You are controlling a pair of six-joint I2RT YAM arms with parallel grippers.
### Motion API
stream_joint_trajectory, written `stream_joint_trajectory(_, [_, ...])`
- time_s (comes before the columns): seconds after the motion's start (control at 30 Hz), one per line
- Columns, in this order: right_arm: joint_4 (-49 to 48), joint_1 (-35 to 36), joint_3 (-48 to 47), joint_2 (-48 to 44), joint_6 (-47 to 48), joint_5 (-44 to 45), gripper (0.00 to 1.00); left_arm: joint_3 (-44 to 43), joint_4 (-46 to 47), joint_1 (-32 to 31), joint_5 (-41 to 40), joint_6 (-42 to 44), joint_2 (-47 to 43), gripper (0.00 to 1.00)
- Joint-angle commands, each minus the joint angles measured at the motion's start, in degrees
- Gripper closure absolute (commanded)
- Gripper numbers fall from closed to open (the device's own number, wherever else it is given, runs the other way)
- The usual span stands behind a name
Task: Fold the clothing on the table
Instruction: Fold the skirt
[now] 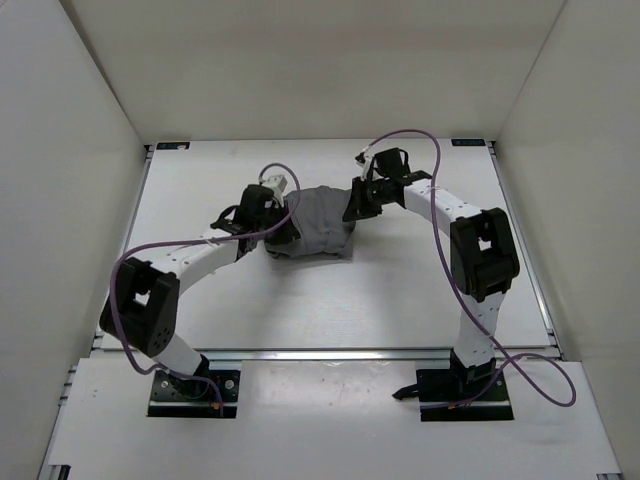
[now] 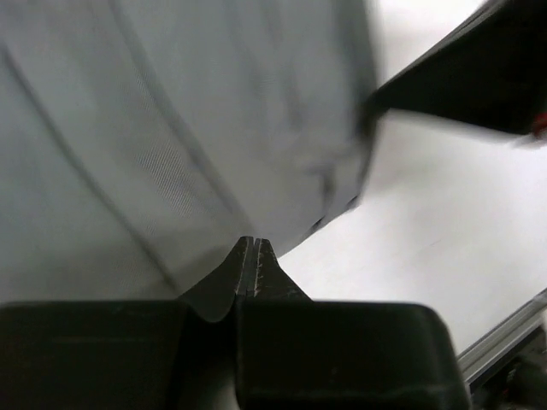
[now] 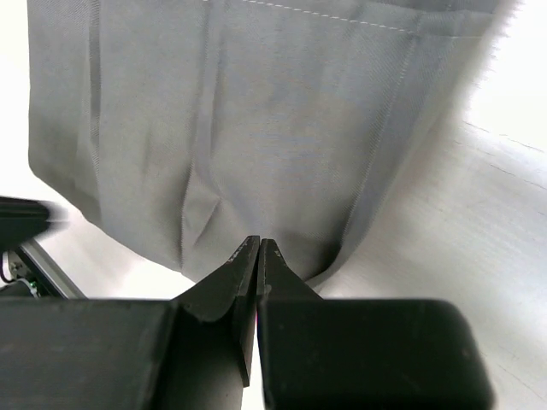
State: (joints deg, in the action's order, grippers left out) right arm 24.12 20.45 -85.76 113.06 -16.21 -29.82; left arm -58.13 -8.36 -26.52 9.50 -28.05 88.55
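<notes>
Both the left gripper (image 2: 254,248) and right gripper (image 3: 258,248) pinch opposite edges of the clothing (image 1: 322,222), bunched at the middle of the table (image 1: 400,290), seemingly mid-fold; next, release both edges.

Three plain white walls close in the space: a left wall (image 1: 60,150), a back wall (image 1: 320,60) and a right wall (image 1: 590,150), all bare and matte. Between them lies a white tabletop (image 1: 330,310) with a metal rail (image 1: 330,354) running along its near edge. A second white board (image 1: 320,430) sits in front of that rail. Small black marks (image 1: 172,144) show at the far corners. The light is even and diffuse, casting only soft grey shadows on the surface.
</notes>
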Motion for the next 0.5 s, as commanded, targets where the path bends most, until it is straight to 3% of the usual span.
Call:
stream_joint_trajectory(0.0, [-0.8, 0.8, -1.0, -2.7, 0.9, 0.0, 1.0, 5.7, 1.3, 0.0, -1.5, -0.3, 1.1, 1.0])
stream_joint_trajectory(0.17, [-1.6, 1.0, 0.2, -0.1, 0.7, -0.6, 1.0, 6.5, 1.4, 1.6, -1.1, -0.4, 4.9, 1.0])
stream_joint_trajectory(0.27, [0.4, 0.2, -2.6, 0.9, 0.5, -1.5, 1.0, 2.4, -1.6, 2.5, 0.7, 1.0, 6.5, 0.96])
stream_joint_trajectory(0.3, [1.0, 0.0, -3.8, 0.2, 0.6, -2.4, 1.0, -0.2, -3.7, 3.0, 0.4, 1.8, 6.4, 0.89])
stream_joint_trajectory(0.33, [0.9, 0.3, -4.6, 0.1, 1.2, -3.1, 0.92, -2.6, -5.6, 3.1, 1.4, 2.4, 6.2, 0.83])
stream_joint_trajectory(0.37, [1.4, -0.6, -6.0, -0.6, 1.3, -2.3, 0.83, -3.4, -6.4, 3.7, 2.0, 3.1, 5.2, 0.68])
stream_joint_trajectory(0.4, [2.3, -0.4, -7.7, -1.6, 1.6, -1.6, 0.81, -5.8, -7.5, 4.3, 3.0, 3.4, 5.0, 0.61])
stream_joint_trajectory(0.47, [4.4, -1.5, -10.4, -2.1, 3.0, -1.3, 0.67, -8.3, -9.8, 5.8, 4.4, 3.8, 2.8, 0.27])
